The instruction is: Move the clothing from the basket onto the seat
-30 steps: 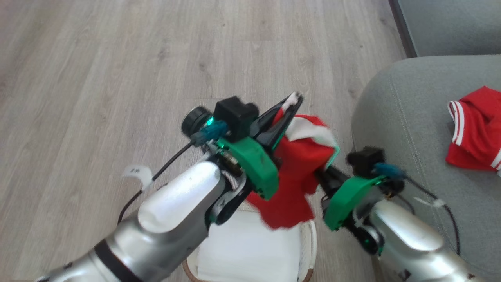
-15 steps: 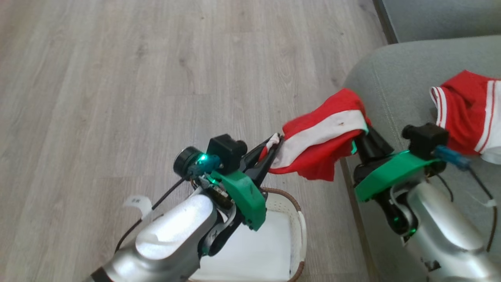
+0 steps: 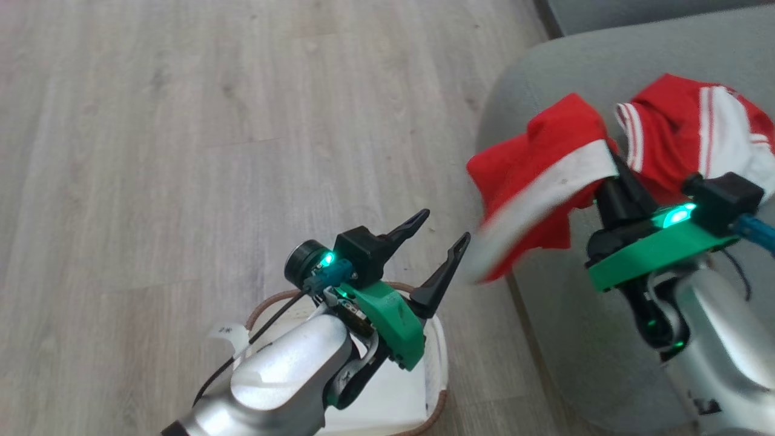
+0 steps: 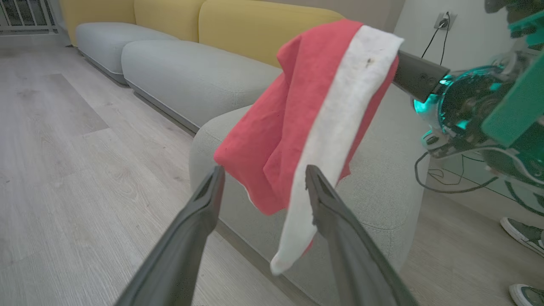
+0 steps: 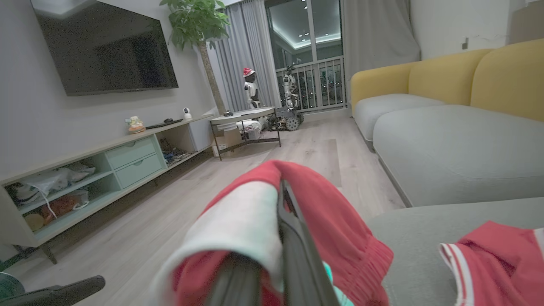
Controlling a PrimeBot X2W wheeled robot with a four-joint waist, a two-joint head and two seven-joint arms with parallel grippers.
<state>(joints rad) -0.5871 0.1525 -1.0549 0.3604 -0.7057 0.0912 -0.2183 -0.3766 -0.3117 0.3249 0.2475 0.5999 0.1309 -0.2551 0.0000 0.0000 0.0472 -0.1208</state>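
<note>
My right gripper [image 3: 607, 172] is shut on a red garment with a white band [image 3: 545, 169], which hangs above the front left corner of the grey-green seat [image 3: 545, 315]. Its fingertips are wrapped in the fabric [image 5: 331, 212]. A second red garment with white stripes [image 3: 684, 133] lies on the seat just beyond it. Over the cream basket with the brown rim [image 3: 439, 363], my left gripper [image 3: 444, 225] stands open and holds nothing. The left wrist view has the hanging garment [image 4: 306, 114] just past the spread fingers [image 4: 212, 191]. White liner shows inside the basket.
Pale wood floor [image 3: 181, 151] stretches to the left and ahead. More grey cushions with yellow backs [image 4: 191, 72] continue the sofa. A TV cabinet [image 5: 106, 165], a small table [image 5: 242, 117] and a plant stand across the room. A person's shoe [image 4: 525, 233] is beside the seat.
My left gripper has let go of the red garment and opened. The right gripper has carried it rightward over the seat's corner. The head camera has turned toward the seat.
</note>
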